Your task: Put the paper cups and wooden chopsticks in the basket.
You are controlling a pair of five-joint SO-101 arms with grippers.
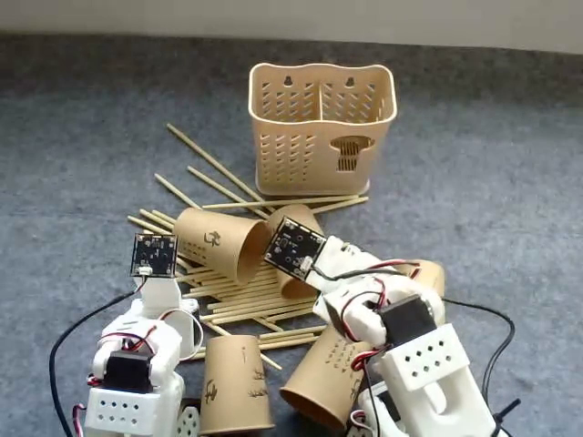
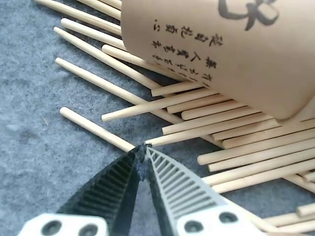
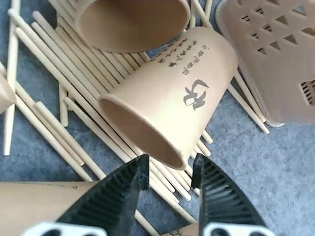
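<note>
My left gripper (image 2: 143, 156): jaws pressed together, tips down at one chopstick (image 2: 96, 129) on the grey tabletop (image 2: 34, 147); the stick is not nipped. My right gripper (image 3: 170, 164): jaws spread, tips just at the rim of a paper cup (image 3: 182, 93) that lies on its side across the chopstick pile (image 1: 246, 296), mouth toward me, not gripped. The basket (image 1: 322, 127) stands upright toward the tabletop's far edge, just beyond the pile. A second cup (image 1: 235, 382) and a third cup (image 1: 328, 378) lie at the near edge between my arms.
</note>
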